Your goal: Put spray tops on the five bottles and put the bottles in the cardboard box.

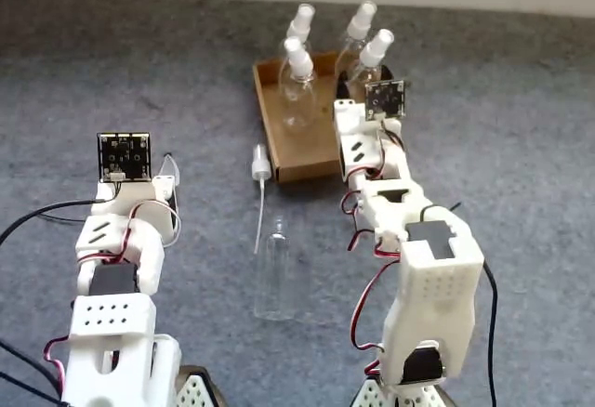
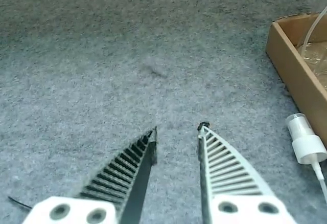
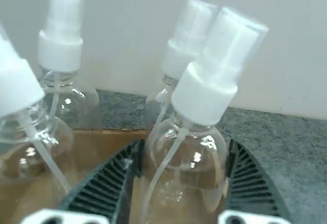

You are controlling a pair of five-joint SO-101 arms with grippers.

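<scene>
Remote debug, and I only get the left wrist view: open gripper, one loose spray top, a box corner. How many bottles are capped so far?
Observer: Four. High view shows four capped bottles upright at the far end of the cardboard box.
Operator: Where's the right arm?
Observer: The right gripper is part open around one of them, the near-right bottle, with a finger on each side.
Operator: And the fifth?
Observer: The uncapped bottle is on the table between the arms, closer to the arm bases than the loose spray top.
</scene>
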